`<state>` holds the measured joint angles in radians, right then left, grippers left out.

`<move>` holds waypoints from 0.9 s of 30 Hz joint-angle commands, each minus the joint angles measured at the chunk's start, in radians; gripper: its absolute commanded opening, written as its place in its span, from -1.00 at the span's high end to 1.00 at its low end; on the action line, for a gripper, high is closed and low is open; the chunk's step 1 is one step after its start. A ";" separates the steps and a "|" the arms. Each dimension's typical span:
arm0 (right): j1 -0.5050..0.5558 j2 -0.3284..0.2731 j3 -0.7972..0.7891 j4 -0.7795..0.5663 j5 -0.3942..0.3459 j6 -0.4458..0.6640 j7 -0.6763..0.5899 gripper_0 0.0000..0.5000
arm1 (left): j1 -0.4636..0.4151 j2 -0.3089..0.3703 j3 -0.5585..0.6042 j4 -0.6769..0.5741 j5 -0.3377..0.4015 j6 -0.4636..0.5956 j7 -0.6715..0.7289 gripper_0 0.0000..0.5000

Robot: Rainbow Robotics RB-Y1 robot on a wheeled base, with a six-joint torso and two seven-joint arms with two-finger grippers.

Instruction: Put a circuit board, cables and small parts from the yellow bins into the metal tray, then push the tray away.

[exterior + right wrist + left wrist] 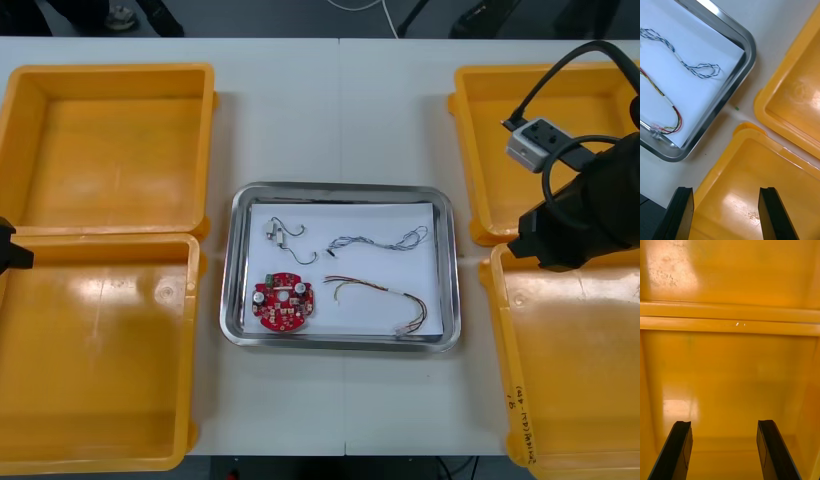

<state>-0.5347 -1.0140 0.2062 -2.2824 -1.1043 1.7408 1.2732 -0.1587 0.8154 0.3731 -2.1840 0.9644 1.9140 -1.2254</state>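
Observation:
The metal tray (pixel 340 188), white inside, sits mid-table. In it lie a round red circuit board (pixel 283 301), a twisted blue and white cable (pixel 378 241), a red and yellow cable (pixel 385 294) and a small metal part (pixel 277 234). My right gripper (pixel 726 212) is open and holds nothing. It hangs over the inner far corner of the near right yellow bin (pixel 763 187), beside the tray's rim (pixel 742 71). Both cables (pixel 690 66) (pixel 673 112) also show past its fingers. My left gripper (pixel 724 452) is open over a bare left bin floor (pixel 730 382).
Two yellow bins stand at the left (pixel 105 145) (pixel 95 350) and two at the right (pixel 540 140) (pixel 570 370), all bare inside. The right arm (pixel 585 215) reaches across the gap between the right bins. The left arm (pixel 9 252) shows at the left edge.

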 commanded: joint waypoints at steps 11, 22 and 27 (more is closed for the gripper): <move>-0.235 0.123 0.263 -0.026 0.046 0.005 -0.002 -1.00 | 0.080 0.057 0.069 -0.068 0.054 0.006 -0.112 -1.00; -0.278 0.175 0.351 -0.028 0.040 0.006 0.052 -1.00 | 0.080 0.057 0.063 -0.068 0.056 0.006 -0.106 -1.00; -0.321 0.181 0.410 -0.045 0.046 0.005 0.081 -1.00 | 0.080 0.057 0.063 -0.068 0.056 0.006 -0.106 -1.00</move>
<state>-0.7823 -0.8498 0.5633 -2.2902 -1.0585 1.7415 1.3060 -0.0954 0.8253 0.4115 -2.2226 1.0114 1.9140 -1.2518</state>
